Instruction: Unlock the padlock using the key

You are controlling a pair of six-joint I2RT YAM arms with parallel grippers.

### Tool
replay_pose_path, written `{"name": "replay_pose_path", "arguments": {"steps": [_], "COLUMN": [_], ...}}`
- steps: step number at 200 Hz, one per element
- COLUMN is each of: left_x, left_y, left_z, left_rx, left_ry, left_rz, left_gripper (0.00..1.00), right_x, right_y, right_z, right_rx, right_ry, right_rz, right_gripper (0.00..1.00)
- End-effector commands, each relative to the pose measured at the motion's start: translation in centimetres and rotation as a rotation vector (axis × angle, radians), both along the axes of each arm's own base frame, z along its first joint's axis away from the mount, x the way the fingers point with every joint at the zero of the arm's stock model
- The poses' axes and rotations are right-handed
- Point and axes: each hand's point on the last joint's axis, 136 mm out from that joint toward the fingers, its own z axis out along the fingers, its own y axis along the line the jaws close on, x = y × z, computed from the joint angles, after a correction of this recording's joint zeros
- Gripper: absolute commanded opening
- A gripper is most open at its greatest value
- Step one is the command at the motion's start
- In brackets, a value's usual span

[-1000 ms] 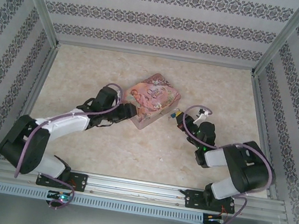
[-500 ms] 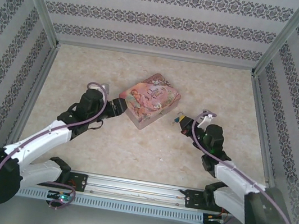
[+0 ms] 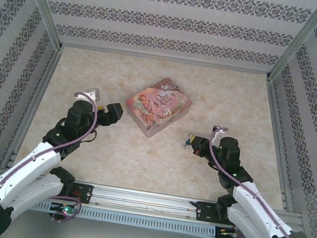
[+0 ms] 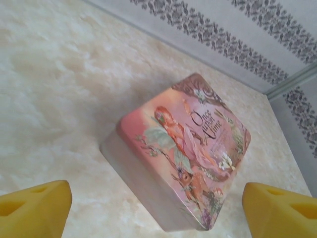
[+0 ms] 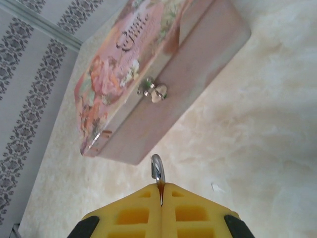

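Arms pulled back from pink rect. tin [image 4: 183, 148], L gripper [image 3: 113, 110] spread, R gripper [image 5: 161, 192] pinching padlock [image 5: 157, 171], curved silver shackle poking out

Tiny padlock [image 5: 157, 172], pinched between closed yellow pads [image 5: 132, 210] of the right gripper [image 5: 161, 189], thin silver shackle loop jutting past them, body hidden at the wrist, looked bluish from above [image 3: 190, 141], sat near the clasp side of the pink tin [image 5: 148, 74], not touching.

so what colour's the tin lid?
Pink, with an illustrated figure and script lettering; the tin shows best in left wrist view.
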Motion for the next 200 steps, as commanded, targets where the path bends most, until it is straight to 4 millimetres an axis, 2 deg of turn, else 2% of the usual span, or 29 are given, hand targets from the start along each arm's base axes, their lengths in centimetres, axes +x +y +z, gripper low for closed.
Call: {"name": "replay_pose_path", "arguments": {"steps": [1,43,77,141,143,146,200], "left_x": [-0.9,-1.8,-2.0,-1.7,-1.7,-1.7,-1.9], "left_y": [2.4,3.3,3.0,2.4,2.4,2.4,2.4], "left_z": [-0.8,0.9,1.5,1.7,1.7,1.6,1.5], "left_rx": [0.143,0.246,0.337,0.396,0.398,0.401,0.525], "left_ry": [-0.015,-0.112,-0.164,-0.214,-0.215,-0.216,-0.240], "left_rz": [0.050,0.034,-0.024,-0.075,-0.076,-0.078,-0.129], "left_gripper": [0.91,0.94,0.96,0.97,0.97,0.97,1.00], "right_x": [-0.8,-1.9,-2.8,-4.7,-4.3,-4.3,-5.4], "right_y": [0.2,0.1,0.5,1.0,1.1,1.2,1.3], "right_z": [0.5,-0.3,-1.1,-3.9,-3.1,-2.9,-4.4], "right_rx": [-0.014,-0.033,-0.037,-0.088,-0.085,-0.087,-0.128], "right_ry": [0.025,0.098,0.166,0.291,0.274,0.271,0.365], "right_rz": [0.046,0.060,0.099,0.157,0.158,0.161,0.171], "right_gripper": [0.00,0.00,0.00,0.00,0.00,0.00,0.00]}}
